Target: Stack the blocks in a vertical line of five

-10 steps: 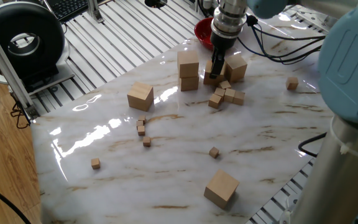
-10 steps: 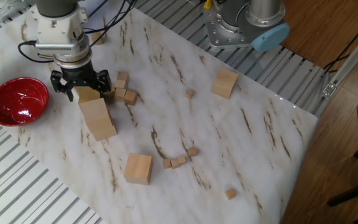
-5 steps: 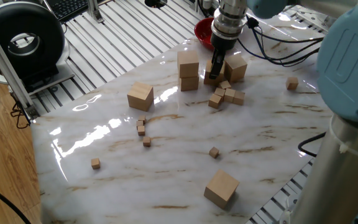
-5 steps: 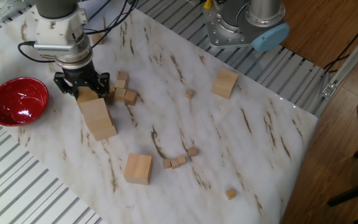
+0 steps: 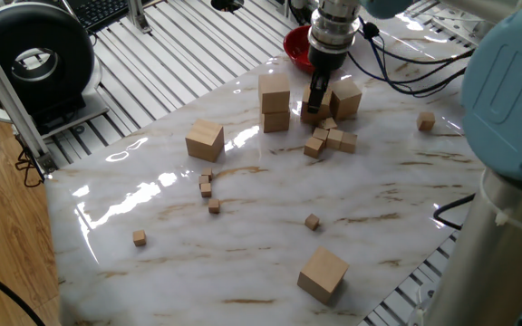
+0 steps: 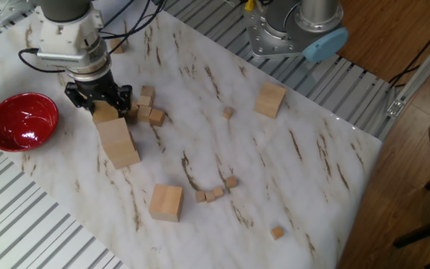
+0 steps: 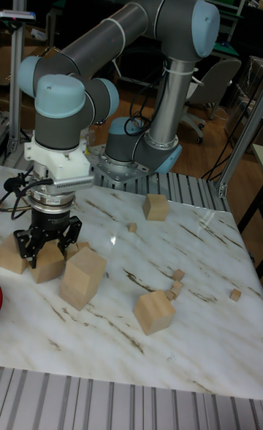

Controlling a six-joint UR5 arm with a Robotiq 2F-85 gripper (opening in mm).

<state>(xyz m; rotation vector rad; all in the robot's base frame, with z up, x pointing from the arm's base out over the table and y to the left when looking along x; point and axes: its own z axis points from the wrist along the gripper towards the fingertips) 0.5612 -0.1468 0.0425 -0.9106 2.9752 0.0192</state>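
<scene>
My gripper (image 7: pixel 45 244) stands straight down at the far left of the table (image 7: pixel 124 342) in the tall fixed view. My fingers (image 7: pixel 23 246) are drawn in on two opposite faces of one block (image 7: pixel 45 263), part open only by that block's width. They look pressed to the wood. I cannot tell whether the block has left the marble. I grip it by its flat sides and from above so that it hangs square and can go down level on another.

The stack (image 7: pixel 82 277) is just right of me in that view: two blocks, the upper one sitting slightly twisted on the lower. I took this block because it lies nearest the stack, so the carry is short. Mine would be the third of five, by my reckoning.

A spare block (image 5: pixel 344 98) sits close by me on the side away from the stack, and tiny cubes (image 5: pixel 332 138) crowd just beside my fingers. I need a clean vertical lift, or I may drag them along.

Two more blocks wait well apart: one (image 6: pixel 166 202) near the table's middle, one (image 6: pixel 270 99) near the arm's base. The red bowl (image 6: pixel 21 121) stands beside me, out of the way.
</scene>
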